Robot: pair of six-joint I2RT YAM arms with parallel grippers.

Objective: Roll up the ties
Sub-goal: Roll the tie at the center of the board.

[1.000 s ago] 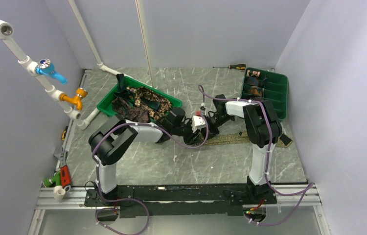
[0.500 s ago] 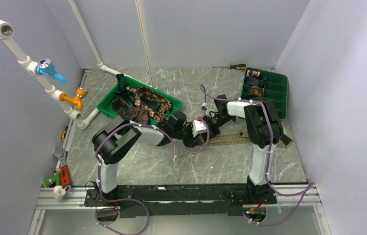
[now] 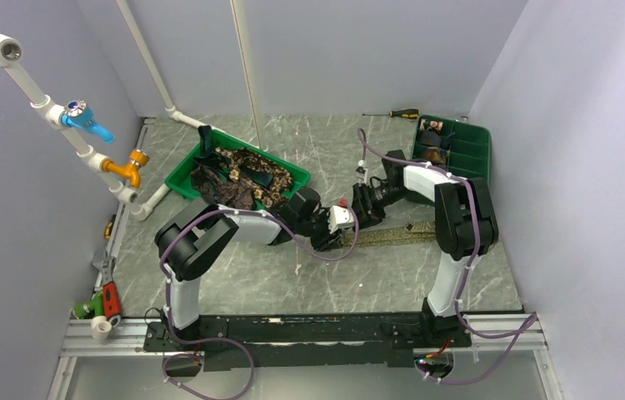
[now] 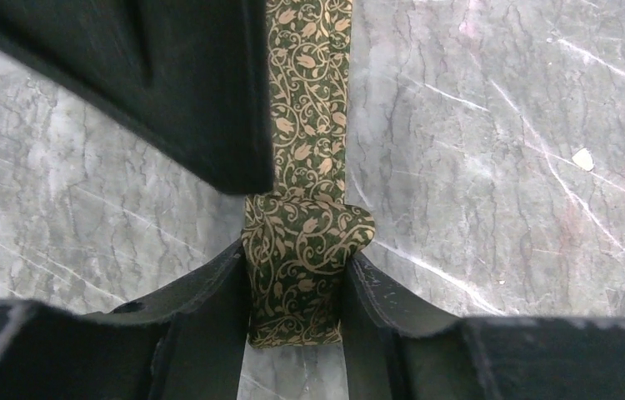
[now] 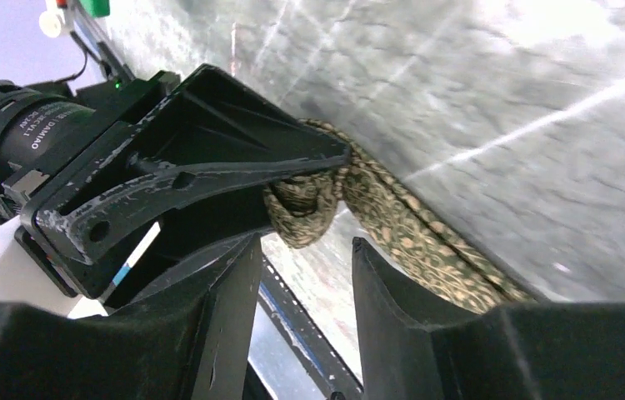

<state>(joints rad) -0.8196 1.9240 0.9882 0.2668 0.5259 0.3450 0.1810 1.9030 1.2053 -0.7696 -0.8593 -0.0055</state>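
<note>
The left pincer (image 4: pixel 297 275) is clenched on the coiled start of an olive tie (image 4: pixel 307 100) with a tan vine pattern, low in the centre of the left wrist view. The rest of the strip runs flat up the frame across the grey tabletop (image 4: pixel 501 167). Seen from above, the tie lies mid-frame, stretching right from where the two pincers meet. The right pincer (image 5: pixel 305 250) stands released, jaws apart, just beside the coil and gripping nothing.

The coil looks like barely a turn, and one pincer alone holds it. If the left wrist turns while the strip lies slack, the roll will likely loosen or wind skewed, creeping off to one side. The fold bulges past the right-hand finger, so it could slip from the grip. The right pincer also sits very close: moving there could snag the fabric, drag it askew, or knock the left pincer
</note>
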